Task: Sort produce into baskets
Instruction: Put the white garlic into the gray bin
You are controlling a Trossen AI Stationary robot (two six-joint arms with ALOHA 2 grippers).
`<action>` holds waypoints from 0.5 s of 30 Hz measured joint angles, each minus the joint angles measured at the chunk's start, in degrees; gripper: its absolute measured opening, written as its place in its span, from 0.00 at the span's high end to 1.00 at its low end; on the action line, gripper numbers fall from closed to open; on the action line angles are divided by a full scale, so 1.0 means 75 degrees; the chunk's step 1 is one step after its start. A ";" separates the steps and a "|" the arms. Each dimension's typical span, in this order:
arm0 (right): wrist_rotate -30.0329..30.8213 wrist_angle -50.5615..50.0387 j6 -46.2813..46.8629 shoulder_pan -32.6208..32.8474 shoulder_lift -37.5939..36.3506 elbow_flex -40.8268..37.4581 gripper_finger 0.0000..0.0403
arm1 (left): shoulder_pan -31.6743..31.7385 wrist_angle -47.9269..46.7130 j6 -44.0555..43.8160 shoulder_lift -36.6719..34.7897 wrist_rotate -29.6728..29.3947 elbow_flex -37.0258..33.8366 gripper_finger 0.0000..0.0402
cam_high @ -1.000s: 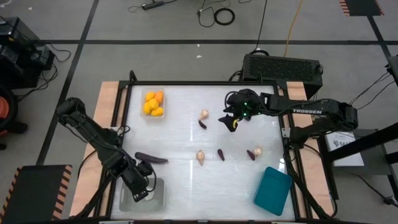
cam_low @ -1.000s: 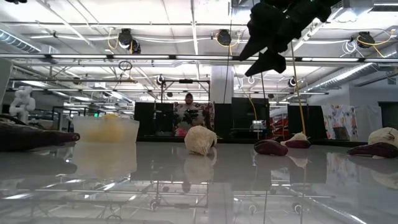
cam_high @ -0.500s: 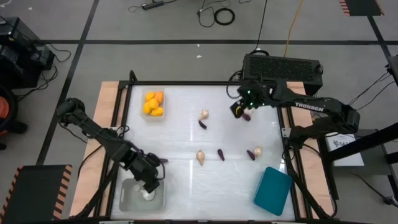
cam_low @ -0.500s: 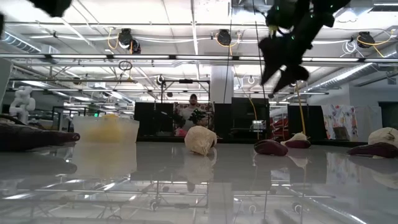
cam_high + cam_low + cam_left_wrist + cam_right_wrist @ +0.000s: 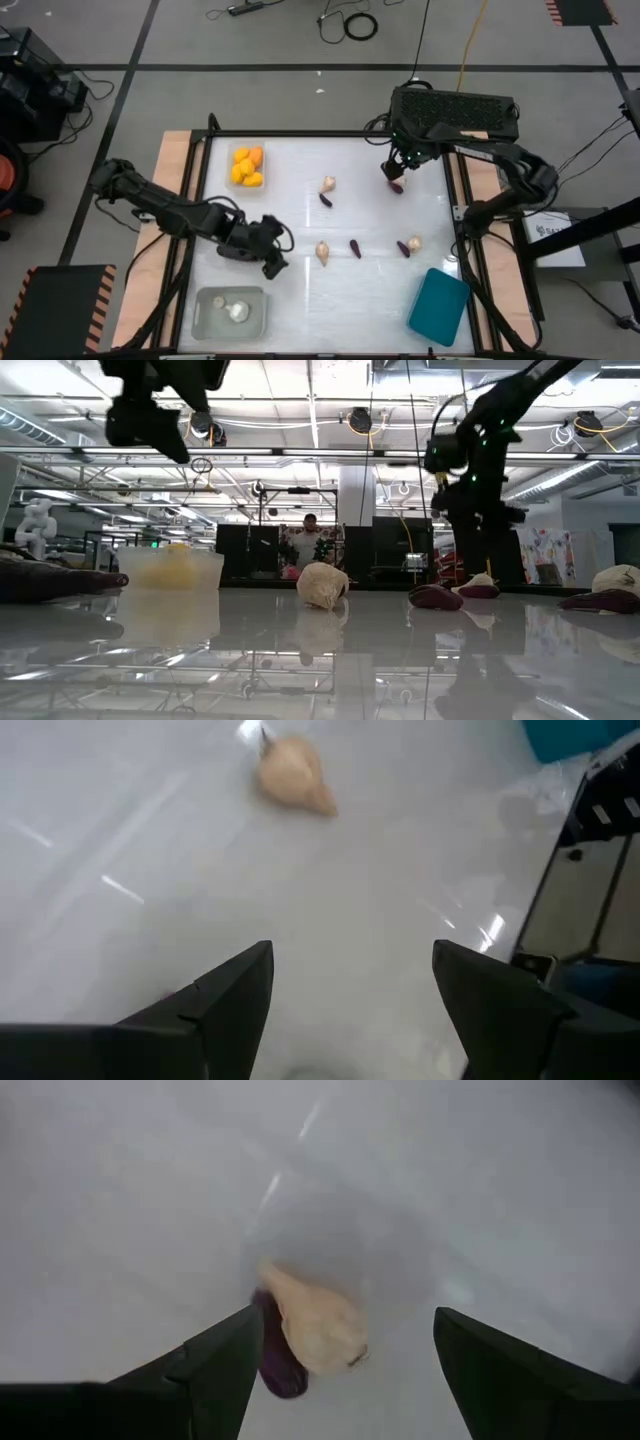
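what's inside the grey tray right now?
The grey tray near the left arm holds two pale bulbs, seen from overhead. Nothing else shows in it. The low view does not show this tray.

White tabletop [image 5: 300, 200]. Left tool [image 5: 272, 262] over the near-left area, just left of a beige bulb [image 5: 322, 251]; fingers part open. Right tool [image 5: 393, 176] at far right, directly above a small purple piece [image 5: 396, 186]. Clear tray [image 5: 246, 167], far left, holds orange-yellow fruits [image 5: 246, 166]. Grey tray [image 5: 229, 312], near left, holds two pale pieces [image 5: 236, 311]. Teal tray [image 5: 438, 306], near right. Loose on the tabletop: a bulb with an eggplant [image 5: 326, 200] beside it far centre, a tiny eggplant [image 5: 355, 249] mid-centre, an eggplant-and-bulb pair [image 5: 408, 245] to the right.
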 joint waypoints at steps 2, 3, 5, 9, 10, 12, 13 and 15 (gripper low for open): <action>-0.0454 -0.0061 -0.0147 -0.0186 0.0375 0.0000 0.29 | 0.0180 0.0099 0.0210 0.0000 -0.0001 0.0000 0.31; -0.0549 -0.0118 -0.0209 -0.0243 0.0517 0.0000 0.29 | 0.0250 0.0160 0.0287 0.0000 -0.0001 0.0000 0.31; -0.0555 -0.0153 -0.0292 -0.0324 0.0759 0.0000 0.29 | 0.0358 0.0151 0.0431 0.0000 -0.0001 0.0000 0.31; -0.0599 -0.0135 -0.0455 -0.0369 0.1012 0.0000 0.29 | 0.0489 0.0139 0.0593 -0.0003 -0.0007 0.0000 0.31; -0.0647 -0.0140 -0.0486 -0.0369 0.1038 0.0000 0.29 | 0.0509 0.0141 0.0653 -0.0003 -0.0010 0.0000 0.31; -0.0654 -0.0150 -0.0502 -0.0366 0.1093 0.0000 0.29 | 0.0531 0.0130 0.0662 -0.0003 -0.0009 0.0000 0.31; -0.0655 -0.0149 -0.0495 -0.0363 0.1109 0.0000 0.29 | 0.0534 0.0131 0.0664 -0.0003 -0.0007 0.0000 0.31; -0.0663 -0.0120 -0.0478 -0.0364 0.1179 0.0000 0.29 | 0.0535 0.0119 0.0701 -0.0003 -0.0010 0.0000 0.31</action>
